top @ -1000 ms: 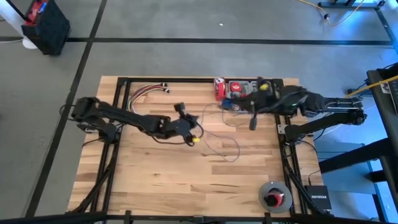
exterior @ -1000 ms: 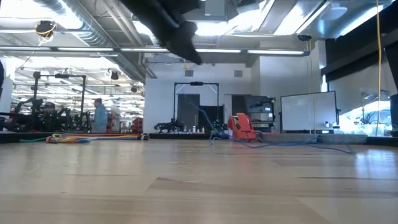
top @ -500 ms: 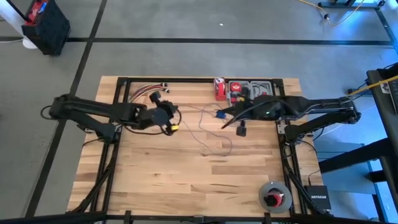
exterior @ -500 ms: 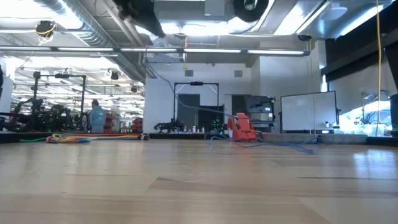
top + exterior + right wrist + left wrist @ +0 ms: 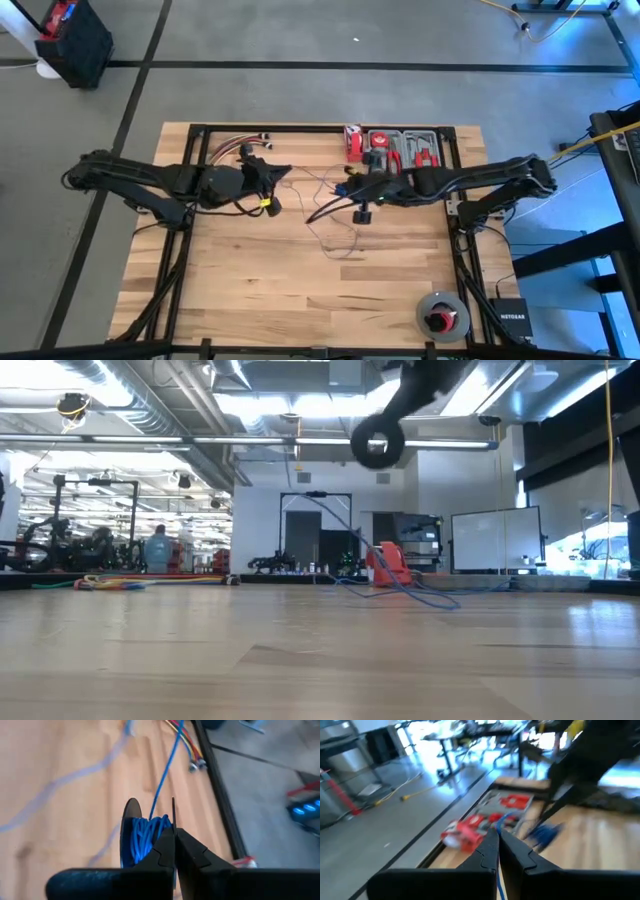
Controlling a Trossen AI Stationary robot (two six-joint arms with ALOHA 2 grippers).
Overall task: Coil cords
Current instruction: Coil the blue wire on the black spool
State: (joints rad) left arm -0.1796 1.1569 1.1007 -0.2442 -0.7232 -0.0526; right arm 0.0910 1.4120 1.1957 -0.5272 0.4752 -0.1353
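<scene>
The cord point(image 5: 335, 235) is a very thin blue wire. Part of it lies in loose loops on the wooden table, and part is wound on a small black spool point(image 5: 142, 837). My left gripper point(image 5: 283, 173) hangs above the table's far left part, shut on the cord point(image 5: 504, 817). My right gripper point(image 5: 357, 200) is over the table's middle and is shut on the spool point(image 5: 375, 445), which hangs high above the table. From the spool a strand point(image 5: 167, 765) runs away toward the left gripper. In the low view the cord point(image 5: 360, 550) slants down to the table. My left gripper pinches a single strand of the cord point(image 5: 498, 872) between its two shut fingers, which point nearly level toward the table's right side. The cord runs on past the fingertips, lifted off the table. My right gripper pinches the spool at the thin edge of one end disc point(image 5: 173, 815); the fingers slant down toward the table's left. The spool is lifted clear, its wound blue turns point(image 5: 147, 832) beside the fingertips.
A bundle of red, yellow and white wires point(image 5: 232, 150) lies at the far left of the table. A tray of red tools point(image 5: 400, 143) sits at the far edge, right of the middle. A grey and red roll point(image 5: 441, 314) stands at the near right corner.
My left gripper has risen and drawn back toward the table's left edge with the cord. My right gripper has come down and gone toward the table's left with the spool. The cord's loops on the table have shifted and drawn closer together.
</scene>
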